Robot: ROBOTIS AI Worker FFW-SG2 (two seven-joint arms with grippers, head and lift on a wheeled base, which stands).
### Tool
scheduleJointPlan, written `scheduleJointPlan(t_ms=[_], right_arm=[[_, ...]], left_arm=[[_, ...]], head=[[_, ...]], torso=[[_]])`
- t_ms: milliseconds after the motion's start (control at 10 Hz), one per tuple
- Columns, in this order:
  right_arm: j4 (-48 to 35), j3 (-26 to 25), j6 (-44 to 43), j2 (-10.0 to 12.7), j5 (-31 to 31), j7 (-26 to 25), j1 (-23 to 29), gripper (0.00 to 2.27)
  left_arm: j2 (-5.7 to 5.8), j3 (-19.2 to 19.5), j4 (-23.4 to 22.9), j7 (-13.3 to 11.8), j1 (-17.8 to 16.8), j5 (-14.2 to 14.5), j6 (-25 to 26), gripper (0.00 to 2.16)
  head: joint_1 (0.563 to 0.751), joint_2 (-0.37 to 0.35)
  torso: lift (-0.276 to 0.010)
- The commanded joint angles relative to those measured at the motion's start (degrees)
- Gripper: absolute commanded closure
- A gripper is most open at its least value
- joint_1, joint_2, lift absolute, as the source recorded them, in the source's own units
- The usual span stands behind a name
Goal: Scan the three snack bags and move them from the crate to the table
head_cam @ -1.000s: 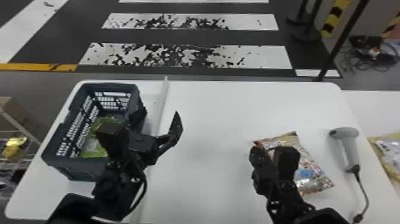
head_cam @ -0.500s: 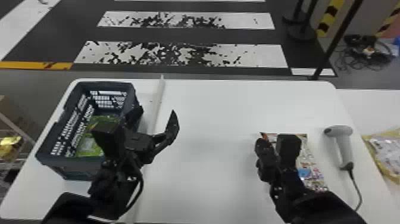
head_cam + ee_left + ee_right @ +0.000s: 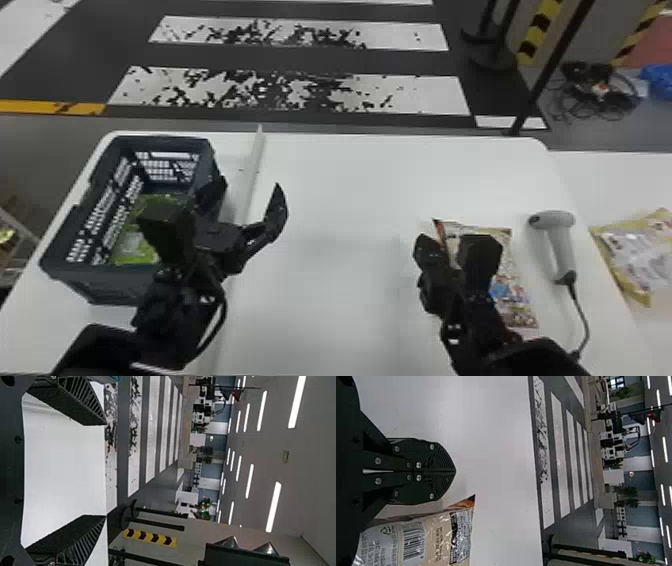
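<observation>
Floor [image 3: 300, 57] of dark colour, with wide white stripes in worn paint, lies behind a white counter [image 3: 340, 200]. On the floor beyond, to the right, there are several thin black poles [image 3: 550, 70] and a heap of cables [image 3: 595, 90].

The left gripper [image 3: 246, 204] is beside the right wall of the dark crate [image 3: 115, 284]. Its two fingers are wide apart, and between them it holds nothing, as the left wrist view shows well. Whether it touches the crate, I cannot tell. To the left of this gripper, inside the crate, lies a green snack bag [image 3: 131, 246]. A long pale strip [image 3: 255, 162] runs along the counter, beyond this gripper.

The right gripper [image 3: 426, 245] is narrow: in the right wrist view its fingers are pressed together, with nothing held. Just at its right side, a colourful snack bag [image 3: 515, 300] lies flat on the counter, partly hidden by the arm. Farther to the right of this gripper rests the grey scanner [image 3: 561, 245] with its cord [image 3: 580, 310]. Still more to the right, on another white surface, is a yellow and whitish bag [image 3: 637, 255].
</observation>
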Motion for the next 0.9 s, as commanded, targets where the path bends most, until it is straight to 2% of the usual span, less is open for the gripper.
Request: scheduleJointPlan(t_ms=[0, 200, 400, 500, 600, 700, 800], right_arm=[[-5.14, 0.87, 0.01, -0.46, -0.02, 0.15, 3.21, 2.20], [-8.04, 0.69, 4.23, -0.81, -2.65, 1.03, 4.62, 2.20], [-8.74, 0.34, 3.00, -0.81, -3.97, 1.03, 6.47, 2.15], [-12.35, -1.60, 2.47, -0.90, -4.41, 1.12, 7.70, 1.48], [-16.39, -3.71, 1.24, -1.86, -2.39, 1.12, 9.01, 0.16], [-19.38, -6.61, 1.94, -2.74, -0.10, 1.12, 9.98, 0.00], [-20.52, -9.68, 2.12, -3.71, 1.48, 1.21, 10.77, 0.00]], left_arm=[[-0.03, -0.11, 0.23, 0.03, -0.28, 0.00, 0.15, 0.03], [-0.03, -0.20, 0.67, -0.05, -0.37, 0.18, -1.08, 0.03], [-0.03, -0.11, 0.93, -0.05, -0.45, 0.35, -1.43, 0.03], [-0.03, -0.11, 1.10, -0.05, -0.45, 0.35, -1.43, 0.03], [-0.03, -0.20, 1.10, -0.05, -0.54, 0.35, -1.43, 0.03], [-0.03, -0.20, 1.10, -0.05, -0.45, 0.35, -1.61, 0.03], [-0.03, -0.20, 1.10, -0.05, -0.45, 0.35, -1.61, 0.03]], head=[[0.695, 0.002], [0.695, 0.020], [0.695, 0.036], [0.695, 0.036], [0.695, 0.033], [0.695, 0.015], [0.695, -0.016]], torso=[[-0.062], [-0.062], [-0.062], [-0.062], [-0.062], [-0.062], [-0.062]])
